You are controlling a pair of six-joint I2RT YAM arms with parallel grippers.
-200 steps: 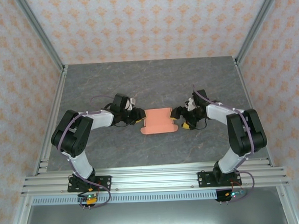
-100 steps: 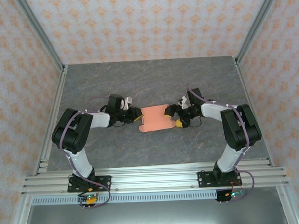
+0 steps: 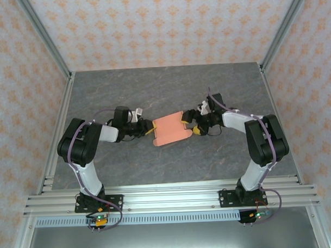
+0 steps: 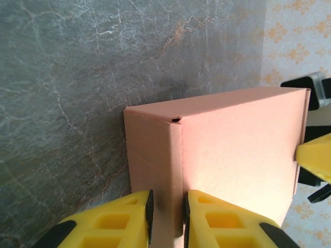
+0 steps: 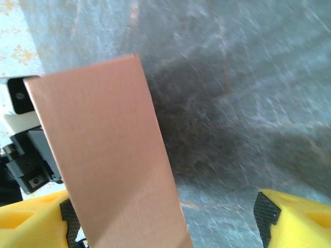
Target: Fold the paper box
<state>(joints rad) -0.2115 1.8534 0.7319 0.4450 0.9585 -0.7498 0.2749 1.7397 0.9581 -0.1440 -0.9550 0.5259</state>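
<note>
**A:** Step in hand?

**B:** Creasing a side wall, I judge. The paper box (image 3: 171, 129) sits mid-frame in the top view, over the worktop (image 3: 153, 92), partly folded.

**A:** And the grip?

**B:** The left fingers (image 4: 119, 227) stand a slim gap apart, pinching the box's folded corner wall. The right fingers (image 5: 295, 217) are spread wide. A card panel stands between them, against the left-hand one, ungripped.

**A:** Next?

**B:** Probably the right pair must close on that panel and bend it over while the left holds firm.
</note>
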